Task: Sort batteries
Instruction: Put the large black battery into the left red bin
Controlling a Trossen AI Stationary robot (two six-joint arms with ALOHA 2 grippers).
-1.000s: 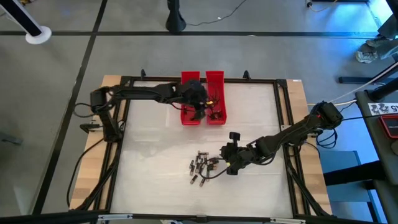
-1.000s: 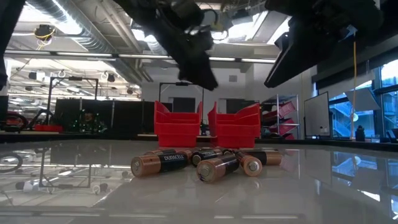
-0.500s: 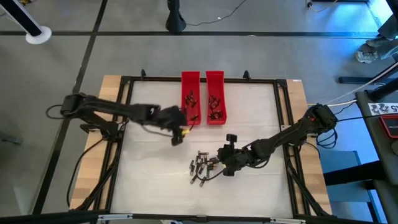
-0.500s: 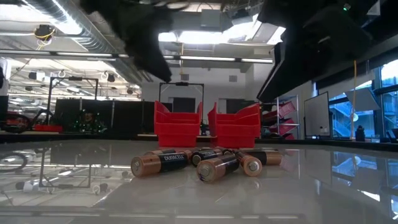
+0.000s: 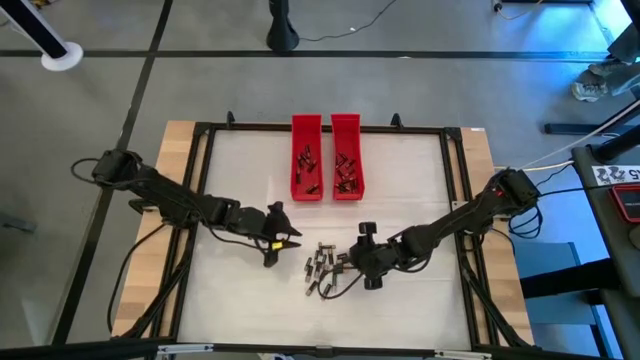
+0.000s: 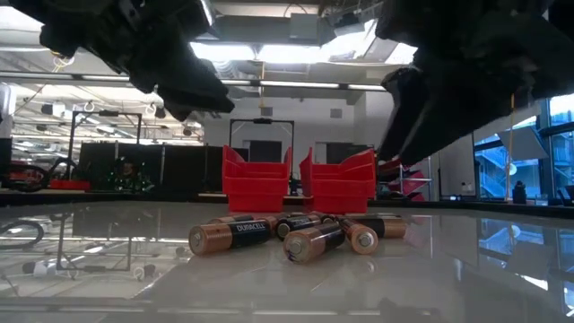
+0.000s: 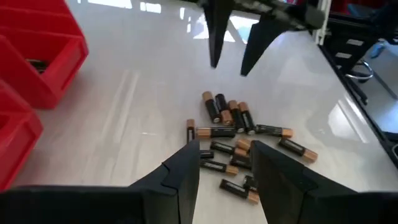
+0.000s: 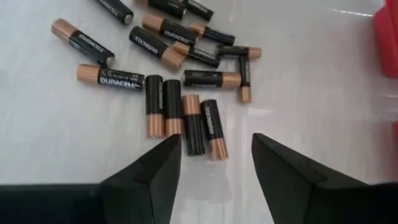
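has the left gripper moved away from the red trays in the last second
Yes. In the high view the left gripper was over the red trays a second ago; it now sits nearer the table's front edge, beside the loose batteries.

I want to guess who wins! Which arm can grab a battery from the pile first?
Probably the right. The right gripper hangs open just beside the pile of batteries, with a row of them lying right before it. The left gripper, also open, is a bit farther off.

The batteries (image 5: pixel 322 268), black cylinders with copper ends, lay on their sides in a loose cluster near the middle of the table's front half, four side by side (image 8: pixel 183 121), others scattered at angles.
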